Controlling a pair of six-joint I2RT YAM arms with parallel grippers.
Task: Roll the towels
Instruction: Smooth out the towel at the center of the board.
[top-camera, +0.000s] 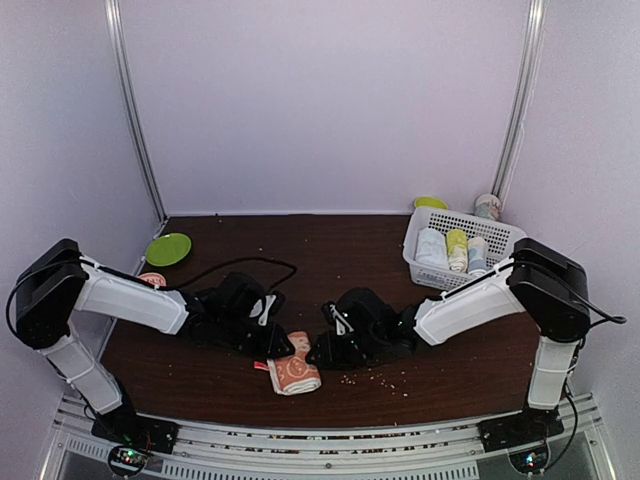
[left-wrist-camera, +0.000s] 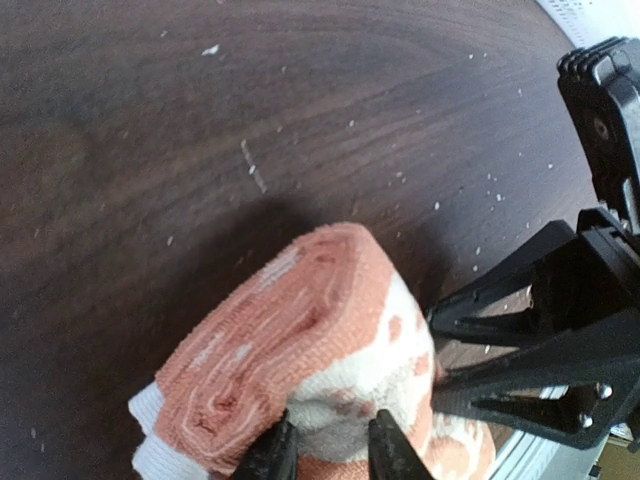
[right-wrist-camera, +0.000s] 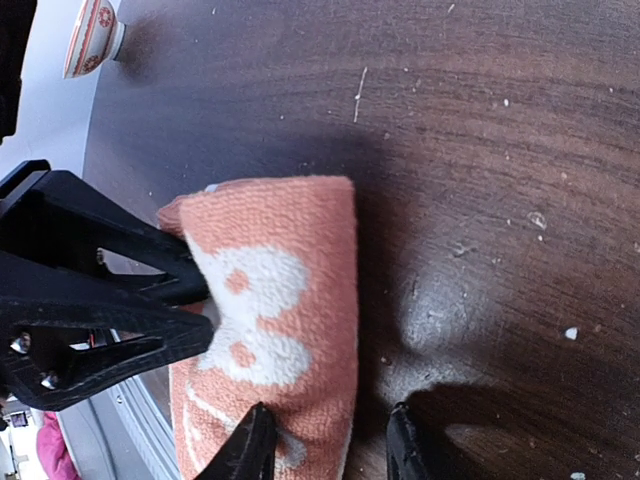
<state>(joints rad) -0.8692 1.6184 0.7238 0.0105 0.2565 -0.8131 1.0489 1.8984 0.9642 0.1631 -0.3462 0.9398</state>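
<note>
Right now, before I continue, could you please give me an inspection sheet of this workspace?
Surface: dark wood table, sprinkled with crumbs.
Job's things: orange towel rolled, lying near the front edge; light blue towel, seemingly rolled, in the white basket.
Clutter: white roll and yellow-green roll in the basket; green plate and small bowl at the left; cup behind the basket.
Grippers: left gripper, fingers straddle a fold of the orange towel, grip unclear; right gripper open, astride the towel's edge.
Cables: black cable looping across the table.
Surroundings: pale walls; nothing else seen.
</note>
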